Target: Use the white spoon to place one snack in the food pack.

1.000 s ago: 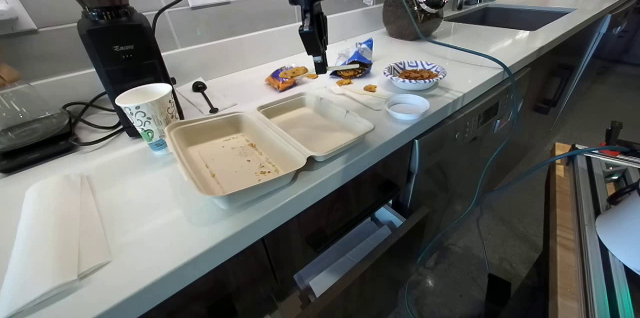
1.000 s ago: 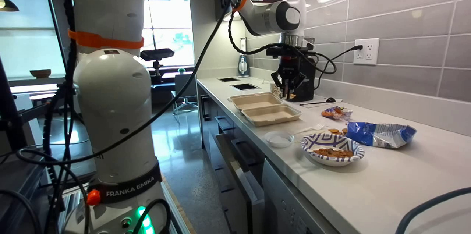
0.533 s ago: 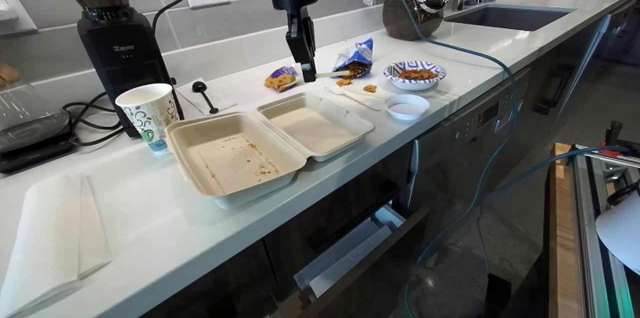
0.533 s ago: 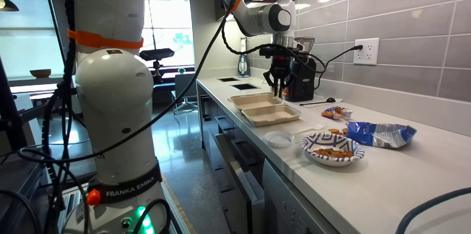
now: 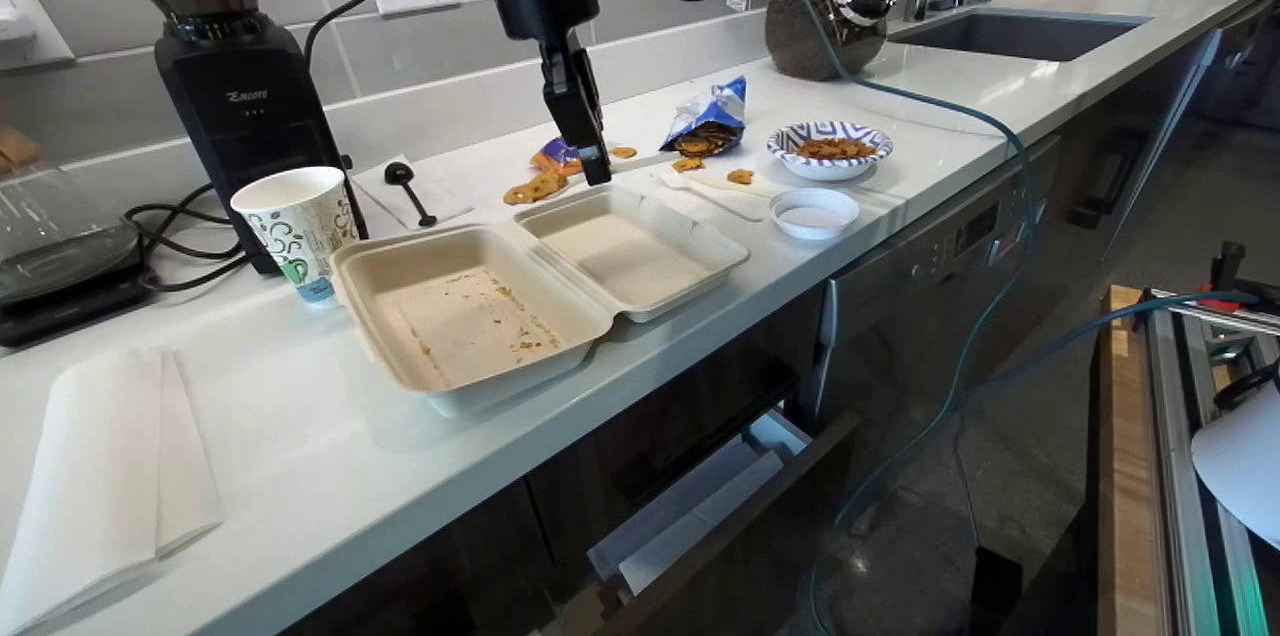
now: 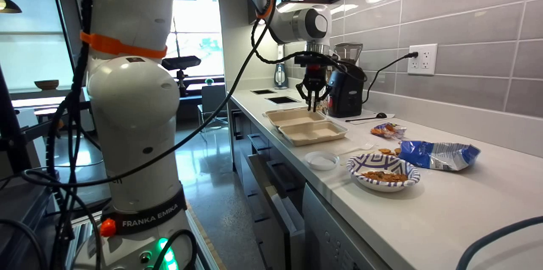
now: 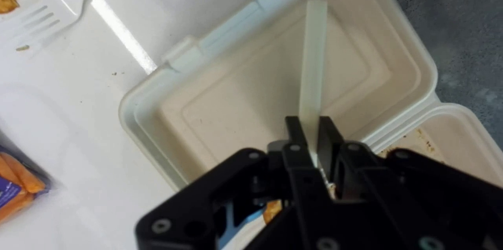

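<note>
The food pack (image 5: 620, 251) lies open on the counter, its two beige halves side by side; it also shows in an exterior view (image 6: 313, 133) and the wrist view (image 7: 220, 104). The half farther from the sink holds brown crumbs. My gripper (image 5: 598, 174) is shut on the handle of the white spoon (image 7: 313, 57). The handle's end points over the pack in the wrist view. An orange-brown snack (image 5: 535, 187) sits on the spoon's bowl end, above the pack's back edge. In the wrist view the snack (image 7: 272, 211) is mostly hidden by my gripper (image 7: 309, 120). My gripper (image 6: 312, 108) hides only part of the spoon there.
An orange-purple packet (image 5: 556, 156) and a blue bag (image 5: 708, 124) lie near the wall. A patterned bowl (image 5: 778, 151), a white lid (image 5: 815, 214) and a white fork (image 5: 715, 196) lie toward the sink. A paper cup (image 5: 300, 226) and a black grinder (image 5: 255, 116) stand beyond the pack.
My gripper has moved away from the sink and toward the food pack, carrying the spoon and snack. The snack has shifted from in front of the packet to the pack's back edge.
</note>
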`<state>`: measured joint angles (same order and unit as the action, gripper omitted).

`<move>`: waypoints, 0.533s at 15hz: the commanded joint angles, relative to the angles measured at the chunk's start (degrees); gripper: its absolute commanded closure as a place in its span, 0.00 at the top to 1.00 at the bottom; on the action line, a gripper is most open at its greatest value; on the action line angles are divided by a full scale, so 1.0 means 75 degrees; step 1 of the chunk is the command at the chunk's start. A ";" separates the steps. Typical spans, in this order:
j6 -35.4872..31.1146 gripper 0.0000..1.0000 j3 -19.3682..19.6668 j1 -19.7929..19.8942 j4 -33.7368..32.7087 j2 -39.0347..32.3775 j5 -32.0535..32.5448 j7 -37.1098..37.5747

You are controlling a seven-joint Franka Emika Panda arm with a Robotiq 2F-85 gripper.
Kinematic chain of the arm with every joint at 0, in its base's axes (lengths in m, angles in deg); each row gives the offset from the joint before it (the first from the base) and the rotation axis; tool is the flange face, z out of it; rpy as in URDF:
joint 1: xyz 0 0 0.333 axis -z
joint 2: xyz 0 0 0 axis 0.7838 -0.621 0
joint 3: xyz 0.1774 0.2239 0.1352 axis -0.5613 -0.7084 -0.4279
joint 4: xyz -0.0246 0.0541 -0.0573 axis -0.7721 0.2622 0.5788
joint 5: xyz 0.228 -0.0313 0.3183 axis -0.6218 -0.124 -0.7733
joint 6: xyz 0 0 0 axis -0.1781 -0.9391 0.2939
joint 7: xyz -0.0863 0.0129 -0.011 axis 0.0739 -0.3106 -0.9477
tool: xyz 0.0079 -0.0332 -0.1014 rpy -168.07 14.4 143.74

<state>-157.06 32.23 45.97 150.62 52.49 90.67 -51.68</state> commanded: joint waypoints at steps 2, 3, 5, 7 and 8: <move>0.0752 0.04 -0.0131 -0.0110 -0.0988 -0.0691 0.0415 -0.0613; 0.0894 0.04 -0.0162 -0.0126 -0.1162 -0.0812 0.0463 -0.0778; 0.1339 0.04 -0.0263 -0.0142 -0.1524 -0.1025 0.0472 -0.1258; 0.1838 0.04 -0.0374 -0.0158 -0.1906 -0.1249 0.0450 -0.1807; 0.2084 0.04 -0.0422 -0.0170 -0.2095 -0.1358 0.0436 -0.2095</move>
<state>-147.48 30.19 45.02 140.67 46.02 92.91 -61.82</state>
